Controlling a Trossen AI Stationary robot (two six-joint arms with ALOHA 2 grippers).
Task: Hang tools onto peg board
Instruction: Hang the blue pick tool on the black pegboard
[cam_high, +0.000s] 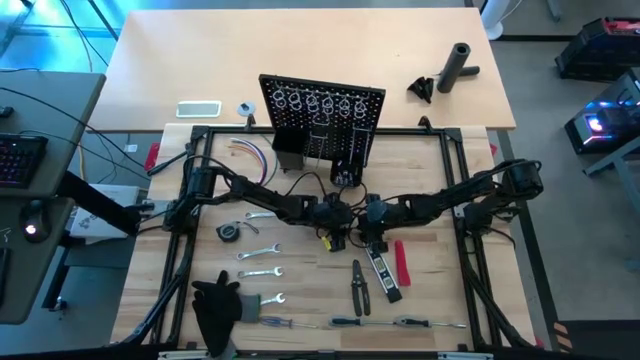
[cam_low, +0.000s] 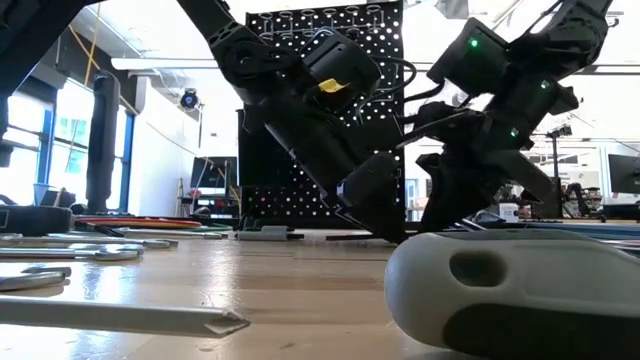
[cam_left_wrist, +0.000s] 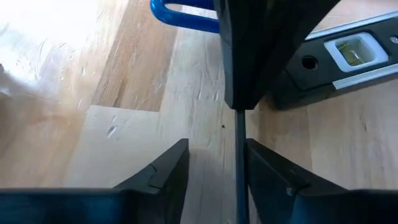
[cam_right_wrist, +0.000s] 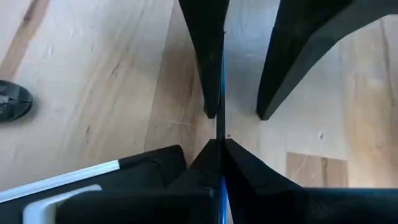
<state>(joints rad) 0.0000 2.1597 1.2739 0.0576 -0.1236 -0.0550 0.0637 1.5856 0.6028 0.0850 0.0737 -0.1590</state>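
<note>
The big black board full of holes (cam_high: 322, 125) stands up at the far side of the wooden table (cam_high: 440, 200). It has a row of silver rings near its top. I cannot tell if any tool hangs there yet, so the job looks close to its start.

Most tools lie flat on the near part of the table. The black and yellow level (cam_high: 383, 270) lies right of the middle, with a red-handled tool (cam_high: 402, 262) just beside it. Black-handled pliers (cam_high: 358, 287) lie near them. Silver wrenches (cam_high: 262, 271) sit in a row on the left. Long thin screwdrivers (cam_high: 400, 323) lie along the near edge. A small round tape measure (cam_high: 230, 232) is on the left too.

Both arms meet in the middle of the table. The right pincer (cam_right_wrist: 219, 144) is squeezed tight on a thin flat blue-edged tool (cam_right_wrist: 221, 68) that stands on edge. The left pincer (cam_left_wrist: 216, 163) has its fingers apart around the same thin tool, not pressing it.

So one tool is being lifted or passed over. All the rest wait to be hung.
</note>
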